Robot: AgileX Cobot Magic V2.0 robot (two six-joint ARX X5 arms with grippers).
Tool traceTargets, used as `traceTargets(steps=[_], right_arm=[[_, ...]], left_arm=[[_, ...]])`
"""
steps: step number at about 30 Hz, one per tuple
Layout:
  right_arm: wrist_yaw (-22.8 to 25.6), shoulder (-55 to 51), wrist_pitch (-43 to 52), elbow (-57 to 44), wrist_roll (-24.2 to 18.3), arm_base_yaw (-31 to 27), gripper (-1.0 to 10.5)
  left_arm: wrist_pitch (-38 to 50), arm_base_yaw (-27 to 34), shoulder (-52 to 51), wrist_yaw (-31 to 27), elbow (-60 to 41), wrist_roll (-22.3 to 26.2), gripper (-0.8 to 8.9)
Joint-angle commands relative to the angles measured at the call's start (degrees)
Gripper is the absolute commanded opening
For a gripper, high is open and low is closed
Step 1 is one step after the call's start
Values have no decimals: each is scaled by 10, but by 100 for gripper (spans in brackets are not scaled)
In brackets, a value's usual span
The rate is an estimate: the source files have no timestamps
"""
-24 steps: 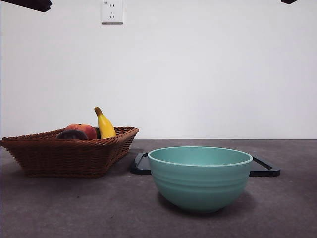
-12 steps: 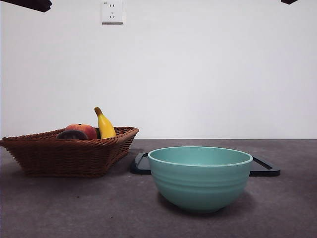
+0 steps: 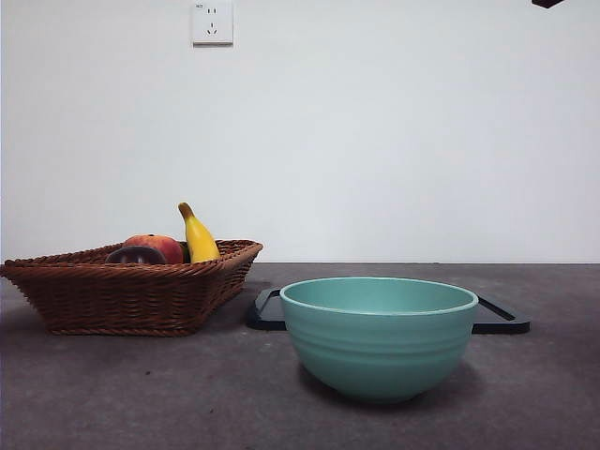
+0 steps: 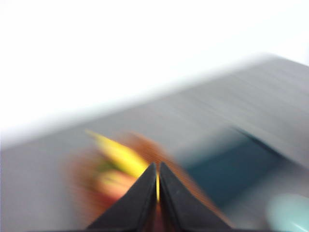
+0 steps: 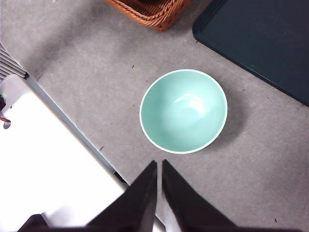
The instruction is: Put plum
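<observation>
Front view, centre foreground: glossy teal ceramic bowl (image 3: 379,336), upright, empty in the right wrist view. Just behind it a flat dark rectangular tray (image 3: 502,319), nothing visible on it. Left middle of the frame: brown woven wicker basket (image 3: 122,291) on the grey tabletop (image 3: 187,394). Inside it, a yellow banana (image 3: 199,239) standing tilted, a red-orange peach-like fruit (image 3: 159,247), and the round dark maroon plum (image 3: 136,254) touching the peach, only its top showing above the rim. Far back: white wall, socket (image 3: 212,22) upper left.

Left gripper (image 4: 158,181): jaws pressed nearly together, holding nothing, aimed toward the basket; that view is heavily motion-blurred. Right gripper (image 5: 159,176): jaws also closed to a slit, empty, high above the bowl, waiting.

Plum not yet picked. Risks, as judgement: jaws need opening before descent or they will jab the fruit; the glossy round plum may slip; tight packing could mean grabbing the peach or knocking the banana; the wicker rim may catch a jaw.
</observation>
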Motion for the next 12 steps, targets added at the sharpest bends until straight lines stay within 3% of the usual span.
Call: traceTargets(steps=[1, 6, 12], right_arm=[[-2, 4, 3, 8, -5, 3, 8], [-1, 4, 3, 8, -5, 3, 8], [-1, 4, 3, 8, -5, 3, 8]], left_arm=[[64, 26, -40, -63, -33, 21, 6], [126, 66, -133, -126, -132, 22, 6], [129, 86, -230, -139, -256, 37, 7]])
